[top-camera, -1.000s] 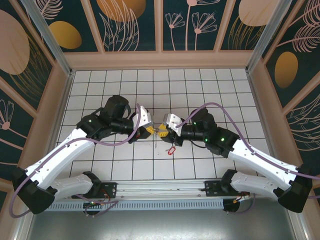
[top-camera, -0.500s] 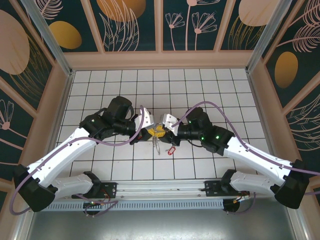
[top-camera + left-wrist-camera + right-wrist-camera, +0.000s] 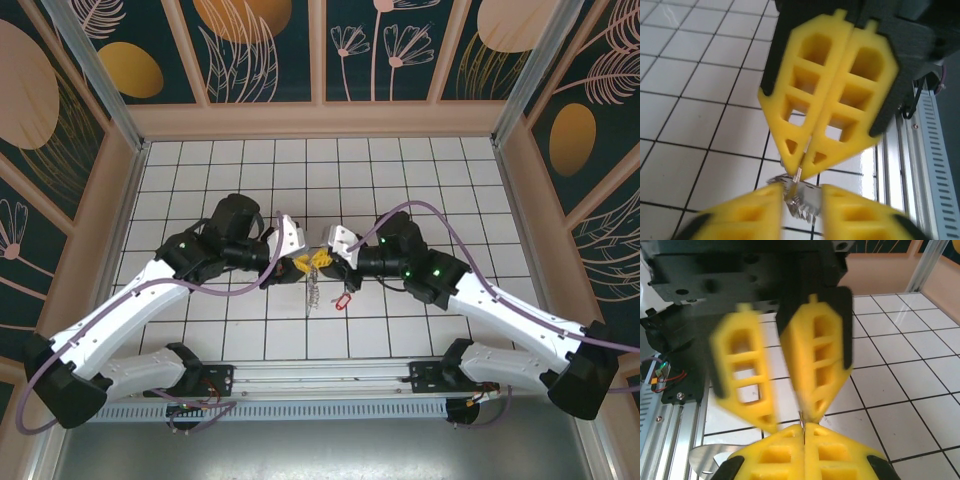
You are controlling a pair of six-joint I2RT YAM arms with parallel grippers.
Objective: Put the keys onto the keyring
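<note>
At table (image 3: 420, 170) centre: small red-tagged key (image 3: 343, 298), keyring (image 3: 313, 288) alongside.

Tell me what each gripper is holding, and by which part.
The right gripper pinches the keyring by its thin wire, at its fingertips. The left gripper is open around the strung keys, gripping nothing.

Bright, even light is thrown from overhead, faint shadows are laid on the tiles (image 3: 400, 180) beneath the left gripper (image 3: 297, 266) and right gripper (image 3: 321, 259), glare is seen beside the left gripper, and the yellow fingers (image 3: 740, 215) nearest the left wrist lens are blurred.
</note>
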